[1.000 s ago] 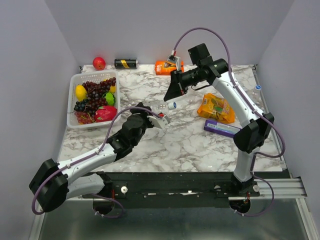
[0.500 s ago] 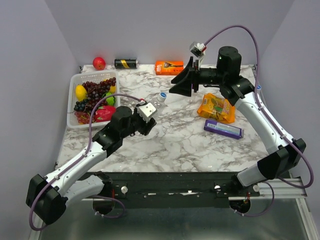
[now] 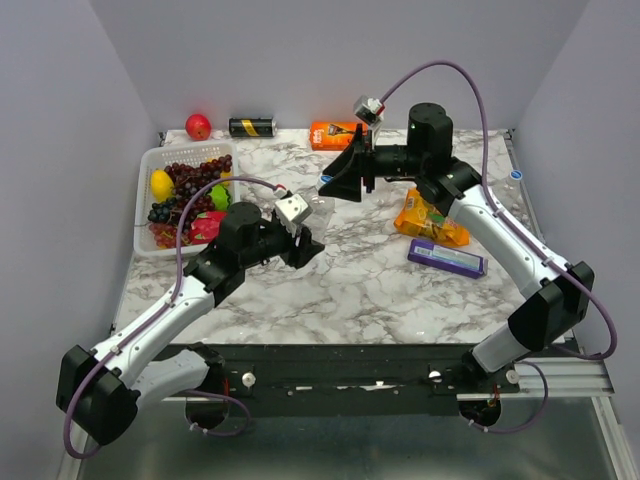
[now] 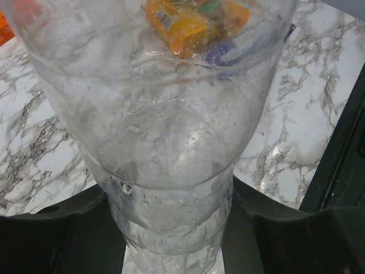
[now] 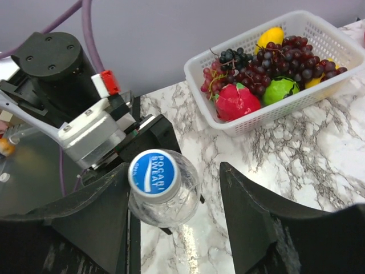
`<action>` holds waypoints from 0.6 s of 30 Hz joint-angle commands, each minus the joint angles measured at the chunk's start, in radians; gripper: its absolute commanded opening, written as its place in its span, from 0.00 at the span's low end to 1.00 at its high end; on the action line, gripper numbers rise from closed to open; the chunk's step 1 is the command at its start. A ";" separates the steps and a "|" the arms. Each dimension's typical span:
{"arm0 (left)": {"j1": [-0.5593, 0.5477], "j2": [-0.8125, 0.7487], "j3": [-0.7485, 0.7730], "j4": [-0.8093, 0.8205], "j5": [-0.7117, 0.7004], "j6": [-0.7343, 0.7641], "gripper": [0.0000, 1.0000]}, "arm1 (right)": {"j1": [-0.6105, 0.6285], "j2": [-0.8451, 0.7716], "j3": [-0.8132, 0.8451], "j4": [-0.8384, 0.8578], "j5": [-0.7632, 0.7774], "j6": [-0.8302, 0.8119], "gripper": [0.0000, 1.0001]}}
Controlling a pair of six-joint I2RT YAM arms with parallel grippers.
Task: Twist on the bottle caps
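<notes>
My left gripper [image 3: 308, 240] is shut on the lower body of a clear bottle [image 4: 171, 142], which fills the left wrist view between the two black fingers [image 4: 57, 240]. The bottle [image 3: 320, 207] points up towards my right gripper [image 3: 340, 185]. In the right wrist view a blue cap [image 5: 154, 176] sits on the bottle's neck. My right gripper [image 5: 174, 197] is open around it, with the cap close to the left finger [image 5: 97, 222] and a wide gap to the right one. Another small blue cap [image 3: 516, 174] lies near the table's right edge.
A white basket [image 3: 150, 165] of fruit stands at the back left. A red apple [image 3: 198, 126], a black can [image 3: 252, 127] and an orange box [image 3: 335, 133] line the back wall. An orange snack bag [image 3: 430, 215] and a purple packet [image 3: 446, 257] lie to the right.
My right gripper has opened and now stands around the capped bottle top. The right arm rose and turned and the left arm shifted right, carrying the bottle.
</notes>
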 commanded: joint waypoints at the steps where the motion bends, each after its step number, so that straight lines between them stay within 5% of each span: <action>1: 0.004 0.001 0.031 0.024 0.055 -0.014 0.00 | 0.018 0.034 0.034 0.043 0.039 0.034 0.66; 5: 0.005 0.004 0.028 0.023 0.058 -0.009 0.00 | 0.022 0.056 0.041 0.070 0.045 0.063 0.38; 6: 0.005 0.010 0.027 0.009 0.050 -0.003 0.11 | 0.022 0.056 0.038 0.078 0.048 0.060 0.29; 7: 0.005 0.011 0.025 -0.003 0.012 0.005 0.52 | 0.022 0.057 0.040 0.078 0.053 0.025 0.25; 10: 0.021 0.002 -0.008 -0.054 -0.123 0.035 0.99 | 0.022 0.048 0.026 0.052 0.108 -0.114 0.17; 18: 0.134 -0.065 -0.080 -0.259 -0.289 0.172 0.99 | 0.022 0.057 -0.067 0.061 0.208 -0.374 0.09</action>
